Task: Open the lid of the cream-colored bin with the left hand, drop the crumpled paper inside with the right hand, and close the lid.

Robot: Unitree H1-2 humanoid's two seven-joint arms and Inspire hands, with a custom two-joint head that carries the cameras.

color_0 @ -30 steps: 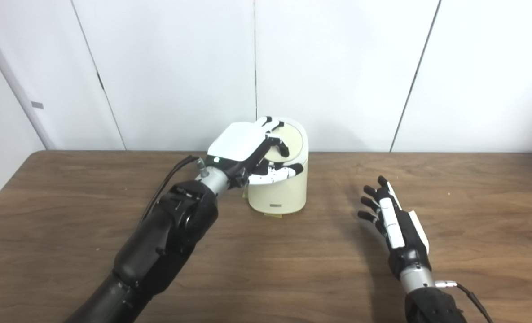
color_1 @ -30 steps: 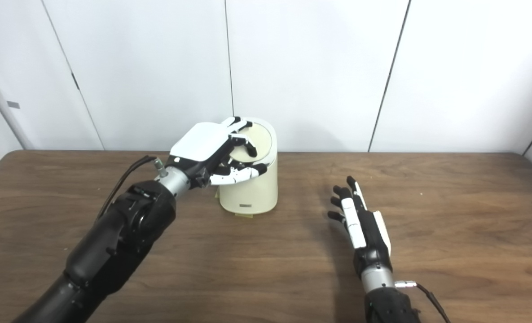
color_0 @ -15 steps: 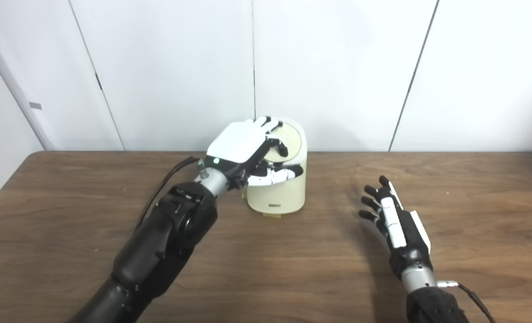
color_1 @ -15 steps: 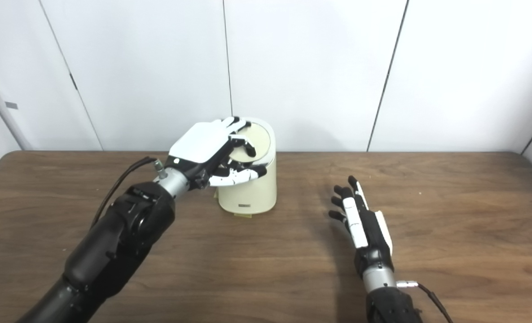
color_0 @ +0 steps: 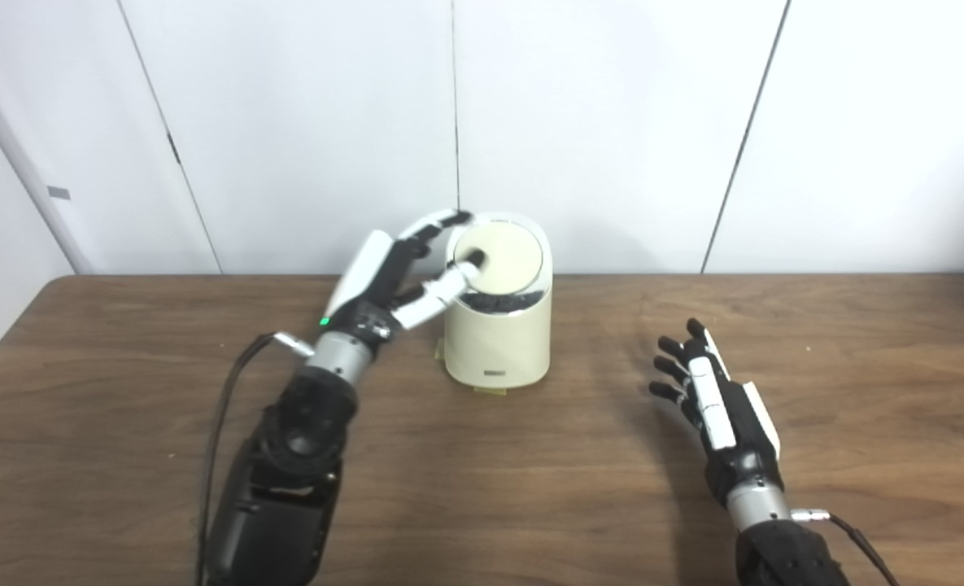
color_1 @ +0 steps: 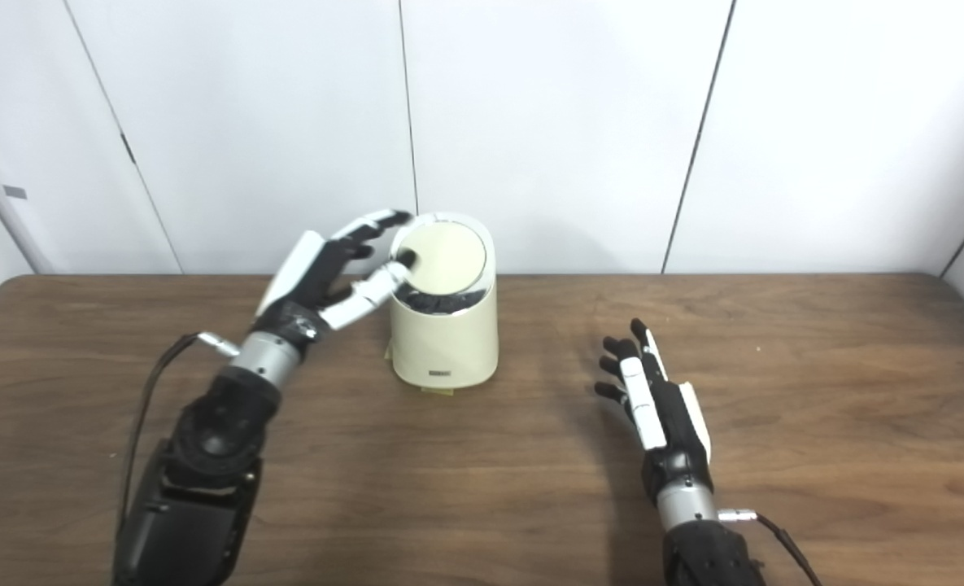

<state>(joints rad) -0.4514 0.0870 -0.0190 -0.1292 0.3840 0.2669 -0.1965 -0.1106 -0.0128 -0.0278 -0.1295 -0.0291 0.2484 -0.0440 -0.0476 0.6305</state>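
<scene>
white wall panels with thin dark seams are seen behind a brown wood-grain table [color_0: 530, 488]. near the table's back edge, a little left of centre, a cream-colored bin [color_0: 499, 342] is set upright. it is a short rounded cylinder with smooth glossy walls and a small dark label low on its front. its round lid [color_0: 499, 256] is shut flat, and a glossy dark strip is shown at its front edge; whatever lies inside cannot be made out. a small tan scrap is seen under the bin's base at the front.

the left hand [color_0: 384, 277] is held just beside the bin's upper left side, fingers spread and nothing clasped; one fingertip is in the air above the lid's left part, and another reaches toward the back of the lid. a dark cable is seen trailing from its wrist across the table.

the right hand [color_0: 713, 399] is kept well apart from the bin, low over the table on the right, fingers apart and extended forward, with nothing held.
</scene>
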